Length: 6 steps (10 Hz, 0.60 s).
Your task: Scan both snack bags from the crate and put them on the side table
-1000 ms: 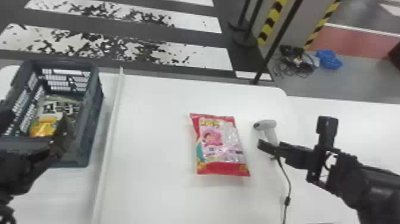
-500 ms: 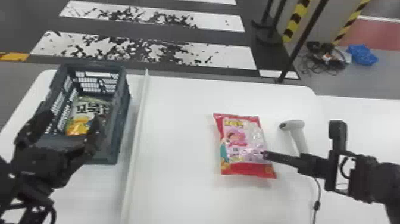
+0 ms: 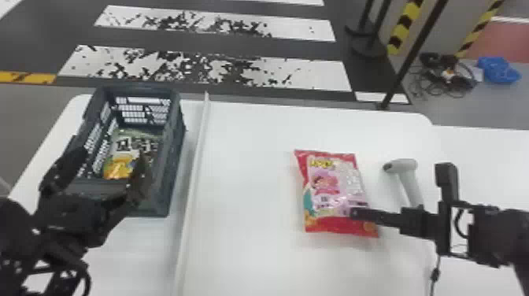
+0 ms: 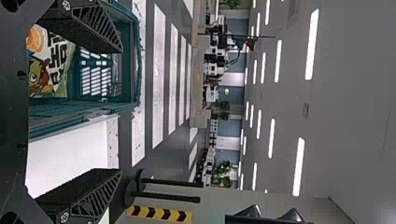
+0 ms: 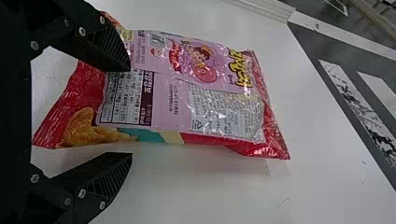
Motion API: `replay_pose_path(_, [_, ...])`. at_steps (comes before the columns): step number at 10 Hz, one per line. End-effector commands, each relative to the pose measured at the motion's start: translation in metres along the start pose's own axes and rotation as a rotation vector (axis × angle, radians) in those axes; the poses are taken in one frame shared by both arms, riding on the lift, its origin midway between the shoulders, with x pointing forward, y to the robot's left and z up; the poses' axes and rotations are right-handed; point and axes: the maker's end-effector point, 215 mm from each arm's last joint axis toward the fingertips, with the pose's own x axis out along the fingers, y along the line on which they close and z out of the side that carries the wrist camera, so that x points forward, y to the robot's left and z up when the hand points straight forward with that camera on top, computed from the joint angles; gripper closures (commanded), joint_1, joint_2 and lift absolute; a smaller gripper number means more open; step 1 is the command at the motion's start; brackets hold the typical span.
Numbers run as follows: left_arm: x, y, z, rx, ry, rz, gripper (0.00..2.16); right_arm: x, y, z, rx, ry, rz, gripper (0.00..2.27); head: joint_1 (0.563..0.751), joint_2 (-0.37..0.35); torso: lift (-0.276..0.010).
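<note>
The red bag (image 3: pixel 334 193) lies flat on the worktop (image 3: pixel 252 177), right of centre in the head view; the other bag (image 3: pixel 118 167) sits in the crate (image 3: pixel 175 157) at left. The right gripper (image 3: pixel 352 213) has its jaws parted at the red bag's lower right, grasping nothing; in the right wrist view one finger overlaps the bag. The left gripper (image 3: pixel 112 155), lower left, is spread and empty over the crate.

If the right jaws close from here, they may catch only a loose edge, and the slick film could slip free. Pressing down might skid the bag or fold its code under. A sideways swing could knock the scanner (image 3: pixel 399 165); dipping the left jaws could clip the crate.
</note>
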Motion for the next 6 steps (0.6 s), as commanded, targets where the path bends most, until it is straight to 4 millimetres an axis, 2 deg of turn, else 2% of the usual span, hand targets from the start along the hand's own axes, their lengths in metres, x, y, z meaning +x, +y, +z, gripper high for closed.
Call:
replay_pose_path(1, [0.0, 0.0, -0.001, -0.001, 0.001, 0.0, 0.09, -0.001, -0.005, -0.002, 0.002, 0.017, -0.004, 2.04, 0.695, -0.072, -0.087])
replay_pose_path(2, [-0.001, 0.0, -0.001, 0.0, 0.002, 0.001, 0.09, -0.001, -0.003, -0.003, -0.005, 0.031, 0.014, 2.24, 0.695, -0.075, -0.087])
replay_pose_path(4, [-0.002, 0.0, 0.001, 0.0, -0.006, -0.001, 0.09, -0.006, 0.009, 0.001, 0.017, 0.015, 0.095, 2.24, 0.695, -0.069, -0.087])
replay_pose_path(6, [-0.003, 0.0, 0.0, 0.0, -0.004, 0.0, 0.09, -0.023, 0.026, 0.014, 0.082, -0.047, 0.198, 2.24, 0.695, -0.064, -0.087])
